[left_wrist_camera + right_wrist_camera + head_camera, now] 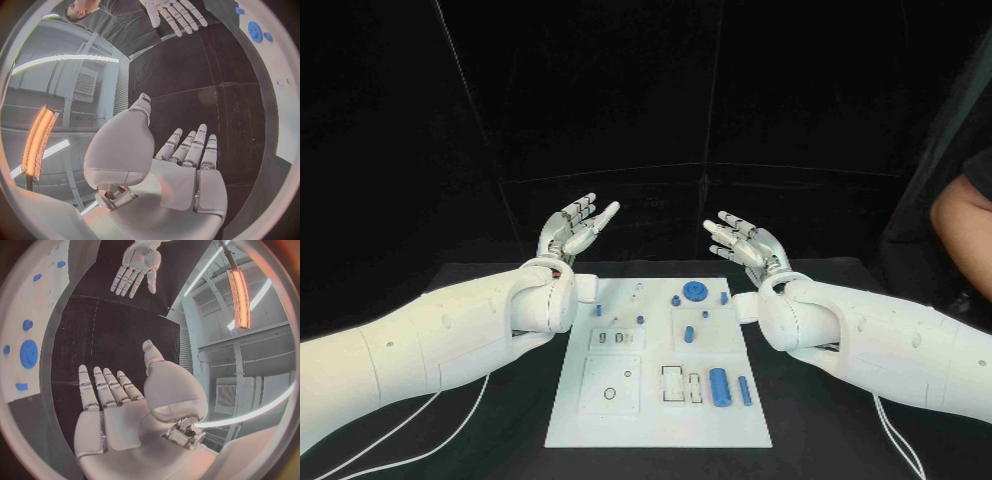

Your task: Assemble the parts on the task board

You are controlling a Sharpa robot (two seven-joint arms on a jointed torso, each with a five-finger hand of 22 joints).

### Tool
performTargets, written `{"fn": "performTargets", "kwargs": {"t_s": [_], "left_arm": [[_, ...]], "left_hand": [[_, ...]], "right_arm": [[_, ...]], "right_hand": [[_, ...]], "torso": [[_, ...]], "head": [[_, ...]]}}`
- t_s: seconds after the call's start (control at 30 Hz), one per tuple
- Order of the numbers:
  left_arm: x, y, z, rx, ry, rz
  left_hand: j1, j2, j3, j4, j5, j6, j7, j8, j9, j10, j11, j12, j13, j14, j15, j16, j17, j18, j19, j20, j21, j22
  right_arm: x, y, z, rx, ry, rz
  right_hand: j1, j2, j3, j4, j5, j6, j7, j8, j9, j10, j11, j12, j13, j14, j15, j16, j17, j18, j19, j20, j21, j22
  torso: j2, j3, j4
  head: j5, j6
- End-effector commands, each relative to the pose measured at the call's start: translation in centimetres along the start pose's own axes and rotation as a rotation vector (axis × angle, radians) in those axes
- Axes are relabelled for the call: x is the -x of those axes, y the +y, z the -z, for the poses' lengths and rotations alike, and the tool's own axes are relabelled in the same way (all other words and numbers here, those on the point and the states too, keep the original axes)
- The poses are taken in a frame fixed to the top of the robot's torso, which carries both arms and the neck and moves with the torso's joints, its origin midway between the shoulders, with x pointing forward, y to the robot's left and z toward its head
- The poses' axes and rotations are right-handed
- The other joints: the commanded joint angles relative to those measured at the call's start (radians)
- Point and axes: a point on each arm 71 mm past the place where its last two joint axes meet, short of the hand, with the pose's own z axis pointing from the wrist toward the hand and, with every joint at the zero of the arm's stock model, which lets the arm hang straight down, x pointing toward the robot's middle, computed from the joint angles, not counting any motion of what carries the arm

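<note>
Both hands are hovering at the far end of the table — left hand [578, 226] and right hand [744, 240] raised, fingers spread, holding nothing. Task board [583, 420] is lying mid-table between the arms, white, with blue parts [718, 386] sitting loose on it — assembly is looking barely begun.
</note>
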Motion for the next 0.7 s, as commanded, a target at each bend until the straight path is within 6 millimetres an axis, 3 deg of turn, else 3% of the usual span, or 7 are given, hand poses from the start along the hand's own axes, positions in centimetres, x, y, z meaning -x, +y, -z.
{"fn": "performTargets", "kwargs": {"t_s": [0.03, 0.13, 0.33, 0.37, 0.4, 0.53, 0.7], "left_arm": [[-0.4, -0.5, -0.5, -0.053, 0.079, 0.065], [-0.4, -0.6, -0.6, -0.055, 0.081, 0.066], [-0.4, -0.6, -0.6, -0.055, 0.081, 0.066], [-0.4, -0.6, -0.6, -0.055, 0.081, 0.066], [1.1, -0.7, -0.2, -0.044, 0.104, 0.096], [1.4, -0.9, 0.2, -0.045, 0.122, 0.106], [1.7, -1.1, 0.9, -0.046, 0.156, 0.111]], "left_hand": [[0.051, 0.002, 0.002, 0.016, 0.005, 0.024, 0.116, 0.008, 0.004, 0.020, 0.009, 0.007, 0.003, 0.030, 0.007, 0.009, 0.004, 0.020, 0.009, 0.017, 0.008, 0.003], [0.053, 0.009, 0.004, 0.014, 0.005, 0.033, 0.119, 0.009, 0.005, 0.031, 0.013, 0.008, 0.004, 0.044, 0.009, 0.013, 0.006, 0.021, 0.018, 0.018, 0.011, 0.005], [0.063, 0.027, 0.008, 0.004, 0.006, 0.071, 0.127, 0.016, 0.009, 0.091, 0.021, 0.019, 0.011, 0.141, 0.013, 0.037, 0.020, 0.020, 0.060, 0.018, 0.024, 0.013], [0.071, 0.035, 0.008, -0.005, 0.003, 0.108, 0.133, 0.023, 0.013, 0.140, 0.027, 0.027, 0.015, 0.229, 0.015, 0.062, 0.032, 0.018, 0.128, 0.019, 0.046, 0.026], [0.076, 0.040, 0.007, -0.014, 0.005, 0.140, 0.134, 0.029, 0.016, 0.176, 0.030, 0.031, 0.017, 0.279, 0.013, 0.079, 0.038, 0.021, 0.213, 0.016, 0.072, 0.041], [0.092, 0.057, 0.006, -0.048, 0.003, 0.242, 0.131, 0.048, 0.023, 0.284, 0.026, 0.046, 0.023, 0.327, 0.004, 0.100, 0.041, 0.026, 0.358, 0.016, 0.121, 0.063], [0.098, 0.086, -0.008, -0.103, 0.007, 0.456, 0.117, 0.096, 0.039, 0.547, -0.007, 0.123, 0.041, 0.463, -0.036, 0.152, 0.053, 0.067, 0.531, 0.010, 0.183, 0.083]], "right_arm": [[-1.2, -0.1, -0.6, -0.010, 0.221, 0.031], [-1.3, -0.2, -1.0, -0.018, 0.267, 0.047], [-1.4, -0.2, -1.4, -0.025, 0.302, 0.060], [-1.4, -0.2, -1.4, -0.025, 0.303, 0.060], [1.3, 1.6, -2.6, 0.138, 0.249, 0.437], [1.4, 2.3, -2.9, 0.169, 0.257, 0.535], [1.5, 3.1, -3.2, 0.189, 0.280, 0.673]], "right_hand": [[0.167, -0.002, 0.015, -0.086, -0.025, 0.242, 0.105, 0.033, 0.019, 0.304, 0.036, 0.037, 0.020, 0.351, 0.017, 0.049, 0.023, 0.068, 0.251, 0.010, 0.055, 0.029], [0.199, 0.001, 0.023, -0.110, -0.028, 0.392, 0.099, 0.055, 0.030, 0.458, 0.020, 0.064, 0.026, 0.462, -0.007, 0.073, 0.026, 0.091, 0.335, 0.008, 0.088, 0.039], [0.225, 0.008, 0.036, -0.139, -0.031, 0.547, 0.085, 0.073, 0.036, 0.541, -0.004, 0.078, 0.023, 0.562, -0.036, 0.092, 0.025, 0.101, 0.411, -0.009, 0.122, 0.045], [0.227, 0.009, 0.039, -0.148, -0.028, 0.566, 0.083, 0.070, 0.033, 0.559, -0.010, 0.075, 0.021, 0.590, -0.043, 0.091, 0.023, 0.100, 0.437, -0.018, 0.131, 0.046], [0.229, 0.010, 0.043, -0.157, -0.024, 0.576, 0.081, 0.064, 0.031, 0.569, -0.012, 0.070, 0.021, 0.607, -0.048, 0.088, 0.023, 0.100, 0.451, -0.023, 0.135, 0.044], [0.225, 0.013, 0.052, -0.180, -0.022, 0.606, 0.077, 0.054, 0.030, 0.602, -0.020, 0.059, 0.021, 0.656, -0.062, 0.081, 0.023, 0.100, 0.488, -0.037, 0.145, 0.041], [0.214, 0.016, 0.064, -0.205, -0.023, 0.661, 0.064, 0.046, 0.030, 0.680, -0.040, 0.052, 0.022, 0.733, -0.089, 0.074, 0.023, 0.099, 0.561, -0.068, 0.176, 0.045]], "torso": [[0.000, -0.0002, -0.0002], [0.000, -0.0002, -0.0002], [0.000, -0.0002, -0.0002], [0.000, -0.0002, -0.0002], [0.031, -0.0015, -0.0072], [0.039, -0.0008, -0.0046], [0.054, 0.0013, -0.0011]], "head": [[0.000, 0.000], [0.000, 0.000], [0.000, 0.000], [0.000, 0.000], [0.000, -0.012], [0.003, -0.009], [-0.004, -0.001]]}}
